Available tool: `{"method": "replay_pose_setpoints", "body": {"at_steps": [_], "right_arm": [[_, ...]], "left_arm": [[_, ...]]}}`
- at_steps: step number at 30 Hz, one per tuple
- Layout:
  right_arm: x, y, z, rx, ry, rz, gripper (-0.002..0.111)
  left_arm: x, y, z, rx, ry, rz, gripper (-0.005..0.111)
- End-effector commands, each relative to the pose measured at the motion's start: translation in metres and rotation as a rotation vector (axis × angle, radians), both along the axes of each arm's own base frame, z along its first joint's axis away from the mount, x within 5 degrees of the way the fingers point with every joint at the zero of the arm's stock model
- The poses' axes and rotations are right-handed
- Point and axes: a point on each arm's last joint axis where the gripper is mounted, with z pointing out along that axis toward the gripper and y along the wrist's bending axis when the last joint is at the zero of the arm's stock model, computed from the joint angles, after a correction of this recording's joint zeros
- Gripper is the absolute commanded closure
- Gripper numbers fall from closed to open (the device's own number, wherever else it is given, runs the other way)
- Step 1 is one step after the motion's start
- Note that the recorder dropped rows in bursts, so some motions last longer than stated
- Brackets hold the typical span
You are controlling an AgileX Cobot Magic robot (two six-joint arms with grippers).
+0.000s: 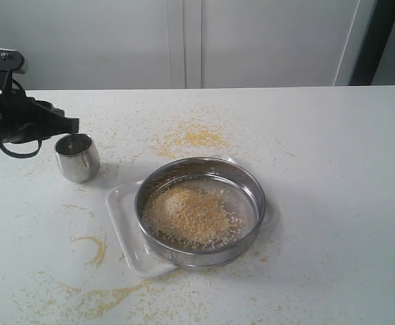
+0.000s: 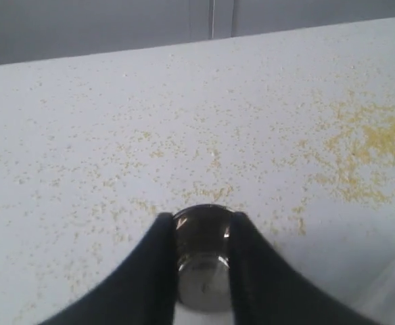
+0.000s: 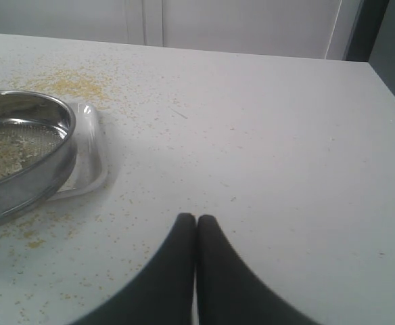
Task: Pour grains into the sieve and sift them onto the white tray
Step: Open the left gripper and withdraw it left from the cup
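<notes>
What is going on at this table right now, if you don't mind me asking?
The left gripper is partly open near the steel cup, which stands upright on the table beside the sieve. The grains already lie in the sieve, which sits on the white tray. The right gripper is shut and holds nothing.

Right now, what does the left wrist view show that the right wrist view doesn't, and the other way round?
Only the left wrist view: the cup, near the left hand. Only the right wrist view: the sieve with grains in it, sitting on the tray, and the shut right hand. Both: the table, strewn with spilled grains.
</notes>
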Motion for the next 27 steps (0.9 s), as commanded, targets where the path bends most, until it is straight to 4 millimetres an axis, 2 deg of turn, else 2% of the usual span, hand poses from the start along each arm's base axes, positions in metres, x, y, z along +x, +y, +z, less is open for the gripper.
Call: {"method": "replay_pose_setpoints", "body": {"at_steps": [1,8,14,21,27], "right_arm": [[0.0,0.0,-0.001,-0.001,-0.007,-0.007,0.108],[0.0,0.0,-0.001,-0.001,-0.007,-0.007,0.108],[0.0,0.0,-0.001,-0.001,-0.007,-0.007,0.108],[0.0,0.0,-0.001,-0.001,-0.007,-0.007,0.108],[0.0,0.0,-0.001,-0.001,-0.007,-0.007,0.108]], "left_arm": [[-0.019,0.008,0.013,0.049,0.101,0.019,0.107],[-0.042,0.017,0.025,0.092,0.264,0.062,0.107],[-0.06,0.025,0.028,0.167,0.414,0.079,0.107],[-0.074,0.03,0.025,0.206,0.54,0.097,0.107],[-0.095,0.034,0.014,0.195,0.565,0.1,0.107]]}}
